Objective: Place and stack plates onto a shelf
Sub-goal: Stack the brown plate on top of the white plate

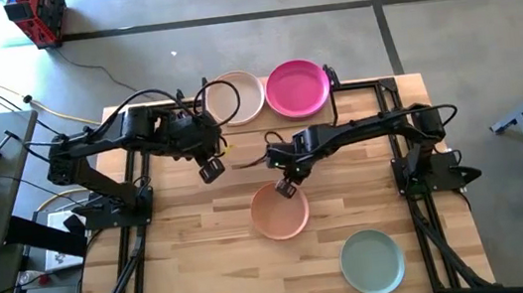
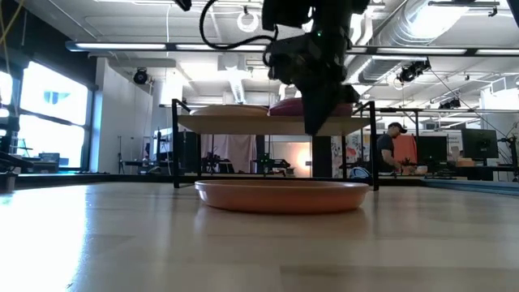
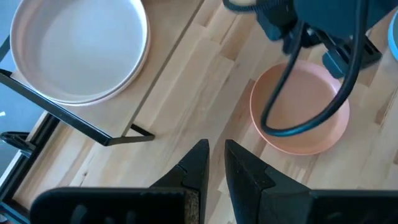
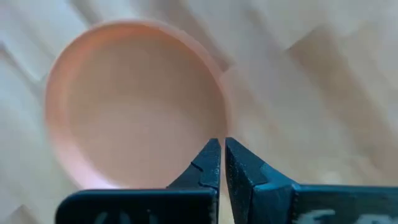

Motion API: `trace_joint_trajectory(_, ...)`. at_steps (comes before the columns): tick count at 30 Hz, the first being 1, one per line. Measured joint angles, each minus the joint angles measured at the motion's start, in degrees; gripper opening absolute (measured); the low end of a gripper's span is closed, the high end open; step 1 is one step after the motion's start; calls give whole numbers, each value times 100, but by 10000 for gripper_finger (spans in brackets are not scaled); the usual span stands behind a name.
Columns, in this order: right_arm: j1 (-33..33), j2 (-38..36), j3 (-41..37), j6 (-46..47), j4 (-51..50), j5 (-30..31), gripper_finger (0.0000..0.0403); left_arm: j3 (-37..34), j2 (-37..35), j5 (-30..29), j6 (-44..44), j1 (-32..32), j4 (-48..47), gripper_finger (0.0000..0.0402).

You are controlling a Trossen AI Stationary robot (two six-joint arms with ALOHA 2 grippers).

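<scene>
Hovering over the far rim of the matte tan-pink plate [image 1: 280, 211] at table centre, right gripper [image 1: 286, 189], dark fingers pinched together, empty; left gripper [image 1: 210, 170] at its 10 o'clock, narrowly parted, empty; cream plate [image 1: 236, 98], magenta plate [image 1: 296, 87] on light-wood shelf [image 1: 360, 94]; round teal plate [image 1: 372, 261] at 5 o'clock.

From above, my right claw [image 1: 287, 189] covers part of the tan-pink plate's [image 1: 281, 214] rim nearest the shelf [image 1: 355, 90], so contact there can't be told. In the low view my right arm [image 2: 320, 73] blocks the middle of the shelf, hiding part of the magenta plate [image 2: 285, 106] on it. My left wrist view cuts off the cream plate's edge, and my other arm and its cable [image 3: 298, 99] hide part of the tan-pink plate. My right wrist view is blurred.
</scene>
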Motion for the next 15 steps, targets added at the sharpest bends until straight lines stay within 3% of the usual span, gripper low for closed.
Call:
trace_joint_trajectory(6, 33, 5, -648, 122, 621, -454, 39, 0, 0, 2, 144, -2, 0, 39)
trace_joint_trajectory(11, 33, 5, -974, 254, 706, -94, 91, 0, 0, 2, 144, -2, 2, 39)
trace_joint_trajectory(15, 17, 5, -1301, 263, 1171, -67, 108, 0, 0, 4, 144, -2, 1, 39)
